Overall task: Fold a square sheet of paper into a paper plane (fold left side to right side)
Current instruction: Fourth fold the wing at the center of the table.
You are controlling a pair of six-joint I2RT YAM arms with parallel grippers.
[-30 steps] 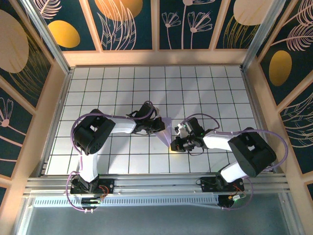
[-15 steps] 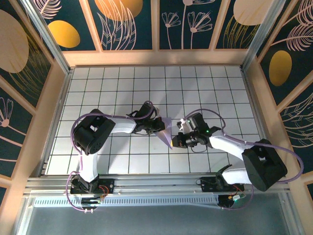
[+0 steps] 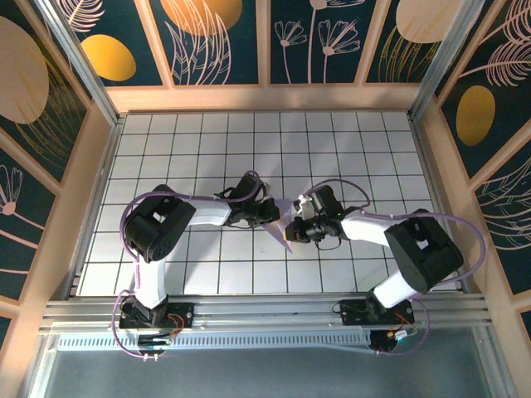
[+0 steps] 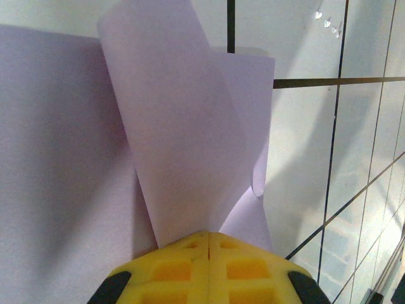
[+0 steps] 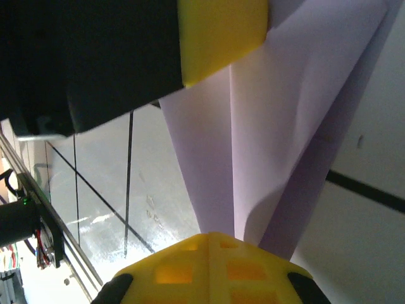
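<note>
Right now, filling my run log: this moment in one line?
left pincer: shut on paper | right pincer: shut on paper | paper: curled, part-folded

A white table top (image 3: 199, 141) is ruled by dark lines into square tiles, is bordered by a pale wooden frame (image 3: 265, 98), and is closed along its near edge by aluminium rails (image 3: 265, 311), beyond which a grey surface (image 3: 265, 373) is seen. The space is enclosed by dark teal wall panels (image 3: 224, 50), which are painted with golden ovals (image 3: 108, 56) and pale line-drawn flowers (image 3: 328, 37) and are divided by light wooden battens (image 3: 264, 41). Small bright glints (image 4: 319, 16) are thrown back from the glossy tiles in the left wrist view.
</note>
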